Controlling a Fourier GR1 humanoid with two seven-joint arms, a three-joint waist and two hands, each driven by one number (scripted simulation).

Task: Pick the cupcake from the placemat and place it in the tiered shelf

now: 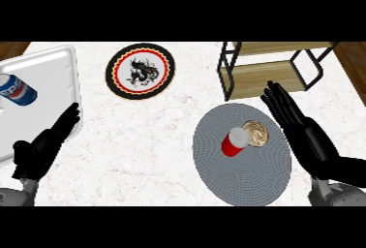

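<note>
The cupcake (pixel 244 138) stood upright on the round grey placemat (pixel 243 179), a little above the mat's middle, with a separate red can with a grey top just to its left and its pale swirled frosting facing up. Nothing touched it.

Just to the right of the placemat, the right hand (pixel 297 121) stood over the mat's right rim, its fingers (pixel 280 99) straight and held close together, pointing up toward the tiered shelf (pixel 275 65); it was apart from the cupcake and held nothing. The shelf, a black wire frame with wooden boards, stood above the placemat, near its upper rim.

Up and to the left of the placemat lay a round plate (pixel 141 70) with a black scalloped border, a red ring and a dark dragon figure at its white centre. Far left of the placemat was a white tray (pixel 50 63) with a blue soda can (pixel 17 90) lying on it. The left hand (pixel 43 145) rested at the tray's lower right edge, fingers straight and together, empty. All of it sat on a white marbled counter (pixel 143 155).
</note>
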